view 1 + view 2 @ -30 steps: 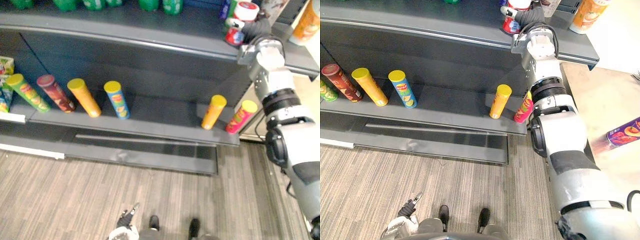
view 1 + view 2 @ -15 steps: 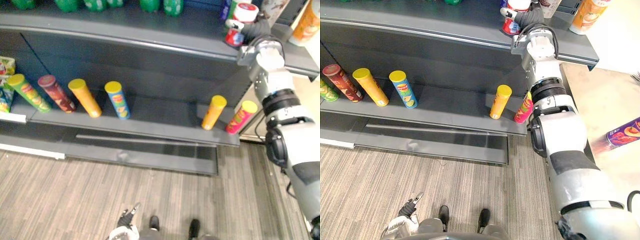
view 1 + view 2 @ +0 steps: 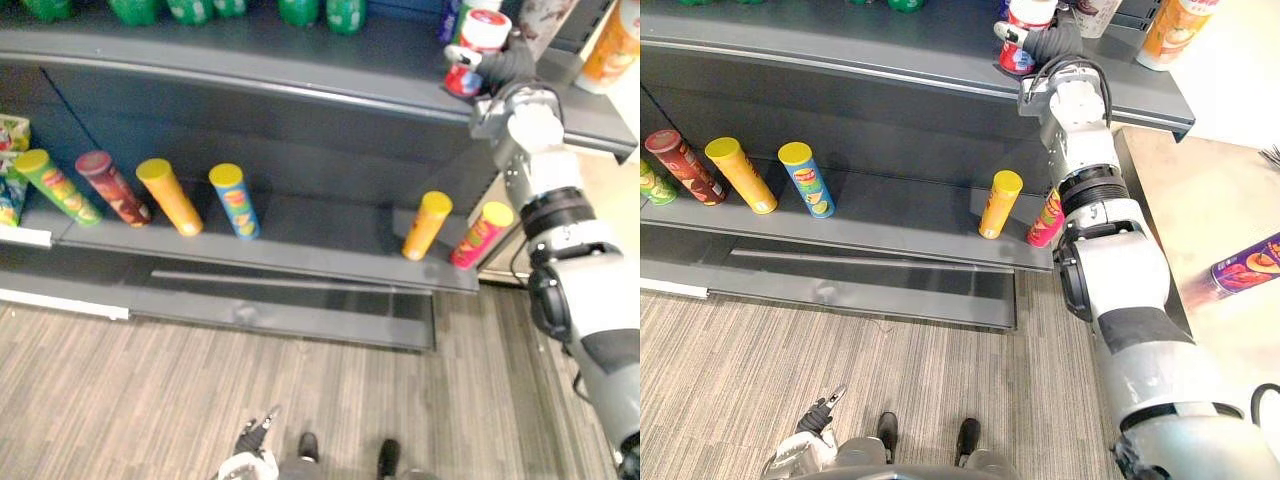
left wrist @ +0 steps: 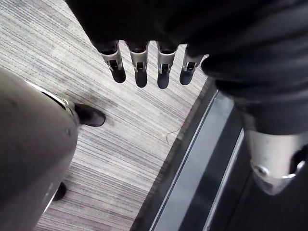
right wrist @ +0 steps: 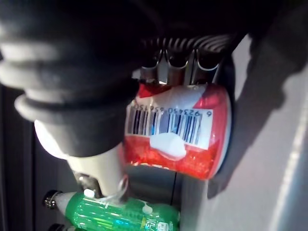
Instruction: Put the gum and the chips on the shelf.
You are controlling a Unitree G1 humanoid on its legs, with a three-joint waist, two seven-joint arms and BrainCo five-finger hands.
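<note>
Left robot hand (image 4: 139,65) hangs low over the carpet floor (image 4: 130,139), fingers straight and slack, holding nothing. A purple chips can (image 3: 1248,265) stands on the counter (image 3: 1220,200) (robot's right side). Right arm reaches up and forward, with the right robot hand (image 3: 510,64) curled round the red-and-white gum canister (image 5: 178,130) at the top shelf (image 3: 250,55), near green bottles (image 5: 120,217).

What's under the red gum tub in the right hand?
The dark upper shelf lies under the gum tub, near its front edge. The right hand curled round it leaves its base in view, down at the shelf.
</note>
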